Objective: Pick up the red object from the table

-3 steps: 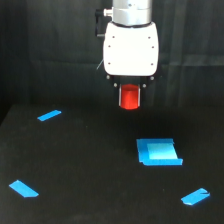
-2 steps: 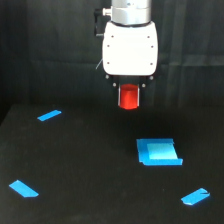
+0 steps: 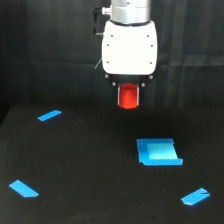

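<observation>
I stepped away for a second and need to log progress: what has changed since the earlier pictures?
Little visibly changed. The end effector remains shut on the red object, held above the table slightly further left and higher than before, and the blue patches lie where they were.

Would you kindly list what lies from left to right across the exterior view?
Lower-left blue patch → upper-left blue patch → red object in the gripper → blue square patch → lower-right blue patch.

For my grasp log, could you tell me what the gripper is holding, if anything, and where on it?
The gripper holds the red object by its sides, clear above the table.
</observation>
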{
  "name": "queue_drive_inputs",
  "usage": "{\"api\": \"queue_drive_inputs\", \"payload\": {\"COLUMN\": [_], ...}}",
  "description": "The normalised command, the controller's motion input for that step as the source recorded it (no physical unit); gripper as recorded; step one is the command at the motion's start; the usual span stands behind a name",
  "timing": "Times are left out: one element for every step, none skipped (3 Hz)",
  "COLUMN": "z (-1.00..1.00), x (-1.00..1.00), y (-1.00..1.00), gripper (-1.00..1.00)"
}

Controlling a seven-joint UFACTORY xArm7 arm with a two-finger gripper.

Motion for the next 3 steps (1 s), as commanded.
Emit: {"api": "queue_drive_inputs", "payload": {"z": [0.19, 0.14, 0.14], "x": [-0.06, 0.02, -0.02], "y": [-0.17, -0.16, -0.03], "gripper": [-0.78, -0.87, -0.86]}}
